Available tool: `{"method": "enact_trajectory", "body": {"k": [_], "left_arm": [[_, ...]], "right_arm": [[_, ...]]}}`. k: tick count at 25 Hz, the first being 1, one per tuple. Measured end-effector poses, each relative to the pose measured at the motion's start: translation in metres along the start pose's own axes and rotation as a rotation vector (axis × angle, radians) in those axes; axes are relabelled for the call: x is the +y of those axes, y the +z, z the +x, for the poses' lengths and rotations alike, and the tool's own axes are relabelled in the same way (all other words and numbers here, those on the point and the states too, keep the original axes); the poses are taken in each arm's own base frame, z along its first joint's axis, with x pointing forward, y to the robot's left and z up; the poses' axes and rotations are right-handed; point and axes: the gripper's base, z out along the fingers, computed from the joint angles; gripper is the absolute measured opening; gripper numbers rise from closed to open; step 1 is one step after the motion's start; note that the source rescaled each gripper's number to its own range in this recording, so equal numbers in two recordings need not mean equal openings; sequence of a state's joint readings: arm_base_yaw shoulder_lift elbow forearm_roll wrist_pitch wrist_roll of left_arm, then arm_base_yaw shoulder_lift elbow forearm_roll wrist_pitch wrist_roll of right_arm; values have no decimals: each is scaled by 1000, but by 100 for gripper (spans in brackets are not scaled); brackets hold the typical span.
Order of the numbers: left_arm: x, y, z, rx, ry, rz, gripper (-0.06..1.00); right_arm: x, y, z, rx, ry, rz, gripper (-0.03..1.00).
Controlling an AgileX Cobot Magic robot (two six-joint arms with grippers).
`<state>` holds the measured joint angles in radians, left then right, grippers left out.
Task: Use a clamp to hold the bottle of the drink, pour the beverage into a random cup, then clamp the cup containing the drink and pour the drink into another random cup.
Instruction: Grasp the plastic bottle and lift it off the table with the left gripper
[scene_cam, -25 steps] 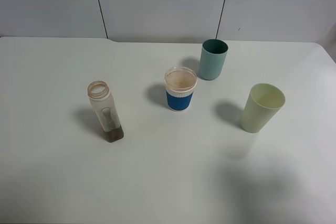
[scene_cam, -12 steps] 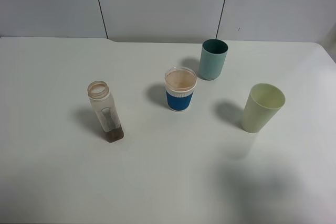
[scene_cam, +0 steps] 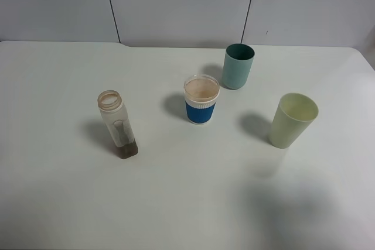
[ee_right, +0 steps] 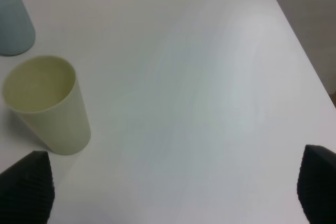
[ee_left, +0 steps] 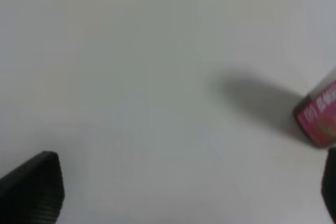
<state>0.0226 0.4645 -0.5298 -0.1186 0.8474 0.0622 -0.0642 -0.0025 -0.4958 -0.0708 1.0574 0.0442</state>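
Well, on the white table (scene_cam: 187,203) the tallest cup is the pale yellowish-green cup (scene_cam: 293,120) at the right, and its inside looks pale. Farther back stands the teal cup (scene_cam: 238,66), dark inside. In the middle is the blue cup with white rim (scene_cam: 201,99), pinkish inside. At the left stands the translucent bottle (scene_cam: 117,124), uncapped, with a little dark brown drink (scene_cam: 127,151) at its bottom. Its label is red with white letters, too blurred to read.

The left gripper (ee_left: 181,192) has its fingers spread wide and empty. The bottle's lower corner lies well away from the fingertips (ee_left: 332,182), not touched. The right gripper (ee_right: 170,187) is also spread and holds nothing. The pale cup stands well away from the fingertips (ee_right: 26,187), outside the gap.
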Motion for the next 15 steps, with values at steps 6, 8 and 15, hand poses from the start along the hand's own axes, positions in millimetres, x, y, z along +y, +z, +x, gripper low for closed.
{"method": "enact_trajectory", "body": {"k": [6,8,15], "left_arm": [[-3,33,-7,165,6,64,100],[-4,43,-7,221,-4,82,100],[-8,70,-4,395,-58,132,100]], "right_arm": [[0,0,0,0,0,0,78],[0,0,0,0,0,0,78],[0,0,0,0,0,0,78]]}}
